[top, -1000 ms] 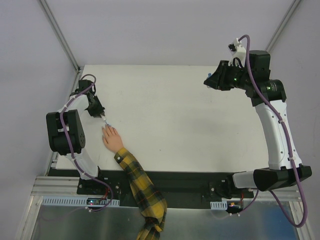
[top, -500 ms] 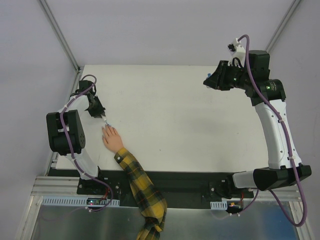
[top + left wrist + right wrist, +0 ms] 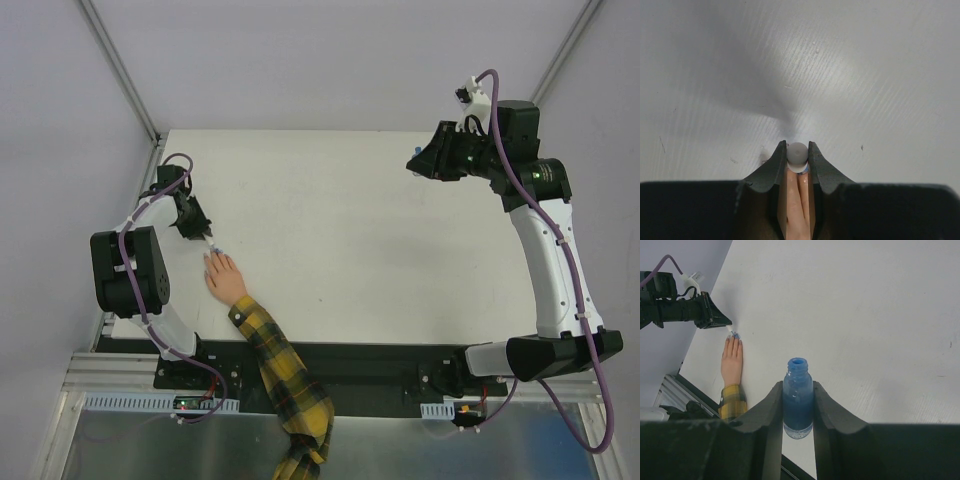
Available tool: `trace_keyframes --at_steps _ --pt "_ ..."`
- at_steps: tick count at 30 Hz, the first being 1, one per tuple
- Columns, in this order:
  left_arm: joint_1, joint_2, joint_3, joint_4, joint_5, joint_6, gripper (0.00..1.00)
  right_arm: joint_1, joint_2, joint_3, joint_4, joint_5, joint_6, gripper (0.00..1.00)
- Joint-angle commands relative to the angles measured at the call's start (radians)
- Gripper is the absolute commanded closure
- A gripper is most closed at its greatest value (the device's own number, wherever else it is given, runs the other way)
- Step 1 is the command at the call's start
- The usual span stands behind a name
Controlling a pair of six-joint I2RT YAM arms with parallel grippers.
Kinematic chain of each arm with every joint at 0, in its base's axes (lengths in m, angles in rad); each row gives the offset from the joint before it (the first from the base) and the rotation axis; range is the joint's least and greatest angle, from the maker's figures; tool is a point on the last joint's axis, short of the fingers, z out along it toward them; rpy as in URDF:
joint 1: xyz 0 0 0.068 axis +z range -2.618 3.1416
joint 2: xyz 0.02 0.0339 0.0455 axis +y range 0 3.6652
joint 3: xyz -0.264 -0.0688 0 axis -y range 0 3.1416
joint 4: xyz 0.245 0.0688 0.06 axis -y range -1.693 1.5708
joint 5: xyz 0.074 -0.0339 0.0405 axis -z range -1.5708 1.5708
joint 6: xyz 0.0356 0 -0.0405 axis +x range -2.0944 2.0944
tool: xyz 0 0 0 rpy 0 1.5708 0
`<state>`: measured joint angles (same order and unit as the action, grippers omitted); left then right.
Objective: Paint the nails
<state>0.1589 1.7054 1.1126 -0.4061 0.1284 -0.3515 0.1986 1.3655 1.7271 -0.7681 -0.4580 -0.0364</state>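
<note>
Table point(image 3: 350, 230): white and flat, both arm bases at the near edge.

R arm point(image 3: 545, 240): raised high over the far-right part of the table, elbow bent, wrist pointing left. R gripper point(image 3: 413, 163) is well apart from the hand. Its jaws are clamped on the bottle point(image 3: 798, 396), pressing on both sides of the body. Bottle is small, clear, upright, full of blue liquid, w/ no cap and the neck open.

L arm point(image 3: 130, 270): folded at the left table edge, forearm reaching in toward the fingertips. L gripper point(image 3: 797, 150) is low over the table, jaws closed on the brush point(image 3: 797, 155). Brush is a small white piece; its rounded end shows between the finger pads in the wrist view. Right wrist view shows its tip pointing down at the fingertips. Can't tell if the tip is touching.

Sleeve point(image 3: 282, 372): yellow/black plaid, runs from the near edge diagonally up-left and ends at the wrist.

Hand point(image 3: 224, 277): small, peach, lies flat on the table near the left edge, palm down, fingers pointing away from the bases and toward the L gripper. In the left wrist view two peach fingers show under the jaws, directly below the brush.

Nails point(image 3: 735, 336): at the far end of the hand, just beside the brush tip. There is a light blue tint there, but they are too small to count or tell which are coated.
</note>
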Motion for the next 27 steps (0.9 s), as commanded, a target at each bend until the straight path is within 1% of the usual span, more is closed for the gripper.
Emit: trace_keyframes --at_steps 1,12,27 --pt "0.008 -0.023 0.018 -0.008 0.02 -0.01 1.0 -0.007 -0.013 0.011 0.027 -0.024 0.013 1.0" --pt "0.01 0.019 0.076 -0.008 0.008 -0.001 1.0 -0.005 -0.011 0.015 0.026 -0.022 0.012 1.0" --pt "0.01 0.049 0.079 -0.008 -0.019 0.006 1.0 -0.007 -0.003 0.017 0.024 -0.019 0.012 0.99"
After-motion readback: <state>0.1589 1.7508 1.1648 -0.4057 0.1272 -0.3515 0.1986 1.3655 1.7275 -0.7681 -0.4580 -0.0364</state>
